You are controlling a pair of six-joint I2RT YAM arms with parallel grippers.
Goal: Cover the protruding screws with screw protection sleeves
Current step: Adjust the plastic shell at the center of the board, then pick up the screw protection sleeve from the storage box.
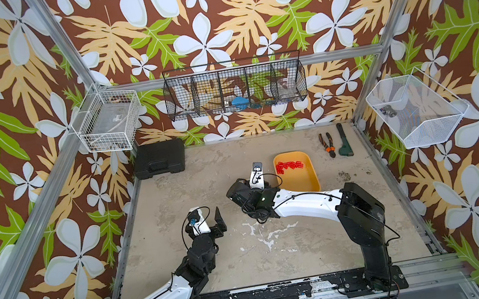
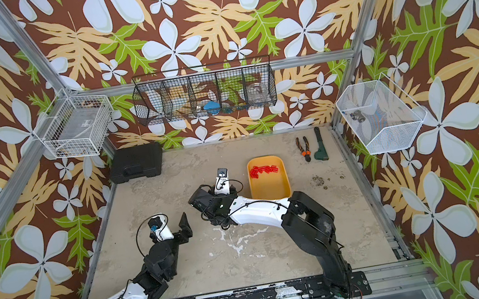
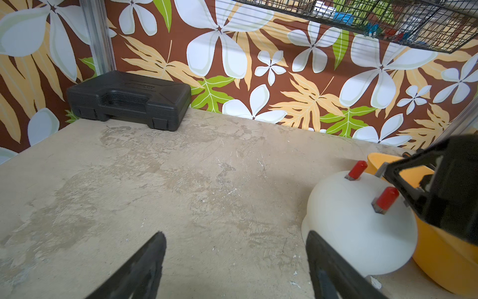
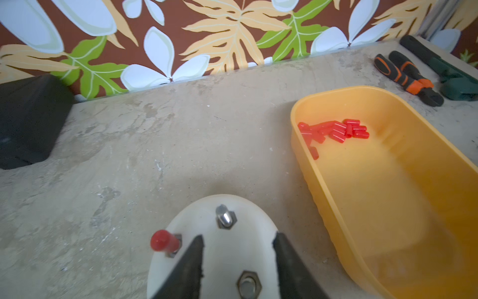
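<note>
While the right tool [image 4: 238, 235] hangs over the white dome [image 4: 248, 220] with its fingers parted and nothing between them, two protruding screws [image 4: 224, 218] on the dome stand bare and a red sleeve [image 4: 163, 242] caps a third. The left tool [image 3: 236, 233], spread wide and empty, hovers near the dome; the left wrist view shows two capped screws on it. Just beside the dome, a yellow tray [image 4: 388, 207] holds the loose screw protection sleeves [image 4: 336, 130]. Well apart from the dome, a black case [image 3: 129, 98] on the counter [image 4: 181, 142] bears an embossed mark too blurred to read.
</note>
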